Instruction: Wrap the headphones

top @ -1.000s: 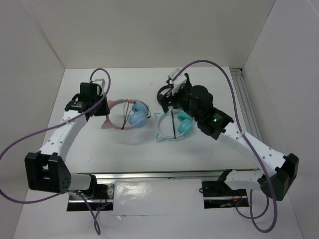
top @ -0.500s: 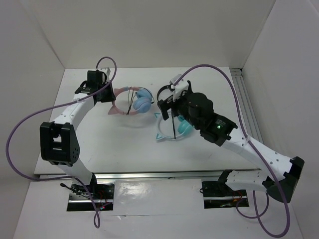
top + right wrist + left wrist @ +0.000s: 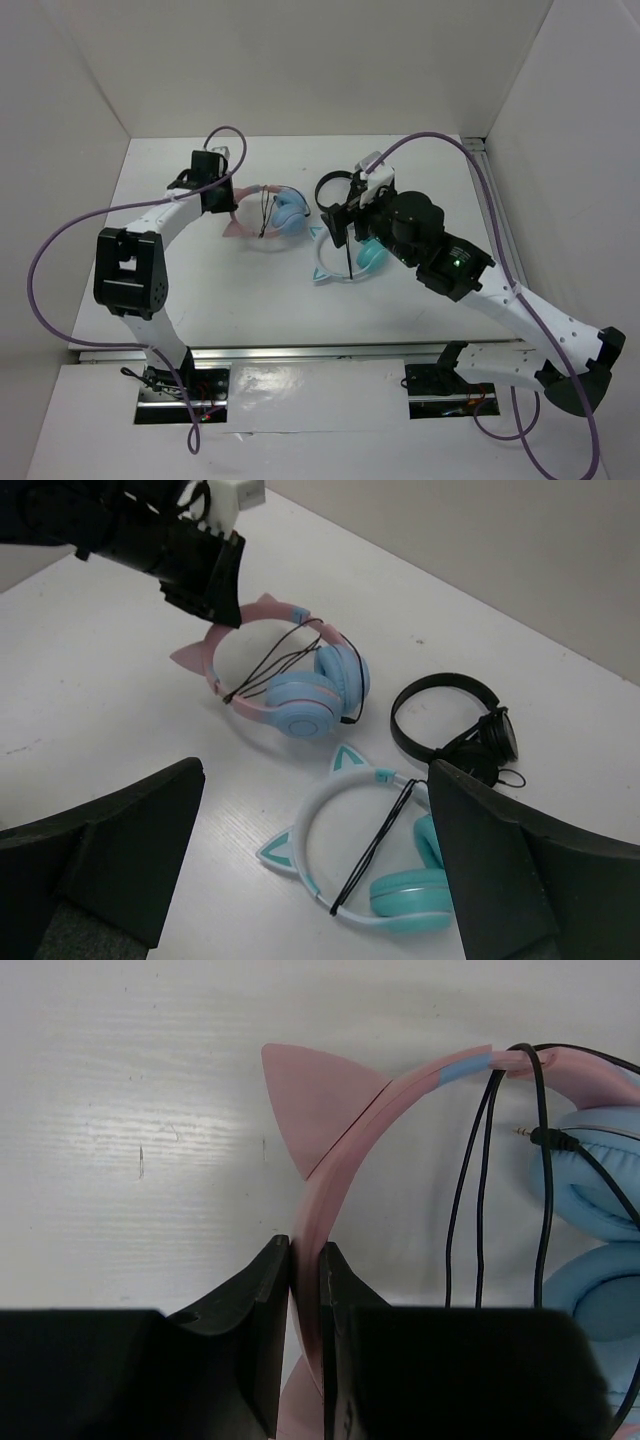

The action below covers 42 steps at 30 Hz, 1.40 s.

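The headphones (image 3: 272,212) are held above the white table, with a pink cat-eared headband (image 3: 385,1095), light blue ear cups (image 3: 590,1210) and a thin black cable (image 3: 487,1160) looped across the band. My left gripper (image 3: 222,196) is shut on the headband's left side, and the pink band sits pinched between the fingers (image 3: 305,1270). In the right wrist view the headphones (image 3: 285,680) lie beyond my right gripper (image 3: 315,770). My right gripper (image 3: 338,228) is open and empty, hovering over the white-and-teal headphones.
White-and-teal cat-ear headphones (image 3: 345,255) lie at table centre, their cable wrapped across the band (image 3: 375,845). Smaller black headphones (image 3: 335,187) lie behind them (image 3: 450,720). White walls enclose the table on the left, back and right.
My left arm has carried the pink headphones farther back and to the right, its elbow swinging in. My right arm has shifted slightly right and stays open.
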Motion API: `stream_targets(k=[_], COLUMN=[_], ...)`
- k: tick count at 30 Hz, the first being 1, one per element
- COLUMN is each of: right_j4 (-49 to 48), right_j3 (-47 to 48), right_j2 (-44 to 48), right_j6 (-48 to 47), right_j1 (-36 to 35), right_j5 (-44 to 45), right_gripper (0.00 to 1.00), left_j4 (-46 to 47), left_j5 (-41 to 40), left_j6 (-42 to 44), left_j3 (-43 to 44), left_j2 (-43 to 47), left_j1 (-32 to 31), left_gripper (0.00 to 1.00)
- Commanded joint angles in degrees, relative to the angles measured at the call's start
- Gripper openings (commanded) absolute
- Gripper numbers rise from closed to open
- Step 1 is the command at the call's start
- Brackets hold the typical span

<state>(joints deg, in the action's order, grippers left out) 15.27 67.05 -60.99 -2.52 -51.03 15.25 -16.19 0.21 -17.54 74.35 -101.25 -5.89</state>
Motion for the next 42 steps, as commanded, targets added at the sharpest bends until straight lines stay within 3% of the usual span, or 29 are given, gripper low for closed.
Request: stream_targets(k=[1, 5, 9, 10, 12, 14, 18, 21, 22, 28, 39, 42], right_j4=[-0.1, -0.1, -0.1, 0.6, 0.6, 0.6, 1.9, 3.1, 3.8, 17.0, 33.3, 37.2], right_j3=[-0.2, -0.7, -0.2, -0.2, -0.2, 0.4, 1.8, 3.0, 4.1, 10.0, 15.4, 16.5], right_j2=[2.3, 2.9, 2.9, 2.9, 3.4, 3.4, 3.4, 3.4, 3.4, 3.4, 16.1, 19.3], right_j6=[0.8, 0.8, 0.8, 0.8, 0.8, 0.8, 0.8, 3.3, 4.1, 12.5, 16.9, 18.0], right_j1=[-0.5, -0.5, -0.5, -0.5, -0.5, -0.5, -1.0, -1.0, -1.0, -1.0, -1.0, -1.0], right_j5=[-2.6, -3.8, -4.3, -4.3, -4.9, -4.9, -5.4, -0.9, 1.0, 20.2, 22.9, 24.7], right_gripper=[1.00, 1.00, 1.00, 1.00, 1.00, 1.00, 1.00, 1.00, 1.00, 1.00, 1.00, 1.00], left_j4=[6.9, 5.0, 3.2, 2.3, 1.4, 0.9, -0.3, -1.6, -2.4, -19.5, -31.8, -32.9], left_j5=[-2.7, -6.9, -11.4, -12.4, -15.0, -16.2, -17.7, -18.3, -17.5, -12.3, -15.1, -16.5], left_j6=[-3.4, -3.4, -3.4, -3.4, -3.4, -3.4, -3.4, -3.4, -4.0, -9.2, -8.5, -8.0], left_j3=[-1.6, -1.6, -1.6, -1.6, -2.2, -2.8, -2.2, -0.8, 0.0, 7.0, 7.6, 7.6], left_j2=[1.0, -1.2, -0.4, 0.4, 3.1, 5.1, 9.1, 14.1, 15.5, 27.4, 64.0, 69.9], left_j1=[-1.8, -3.3, -4.7, -4.7, -4.7, -4.7, -5.3, -6.7, -7.4, -6.3, -5.2, -5.2], left_gripper=[0.00, 0.04, 0.33, 0.51, 0.66, 0.76, 0.82, 0.86, 1.00, 1.00, 1.00, 1.00])
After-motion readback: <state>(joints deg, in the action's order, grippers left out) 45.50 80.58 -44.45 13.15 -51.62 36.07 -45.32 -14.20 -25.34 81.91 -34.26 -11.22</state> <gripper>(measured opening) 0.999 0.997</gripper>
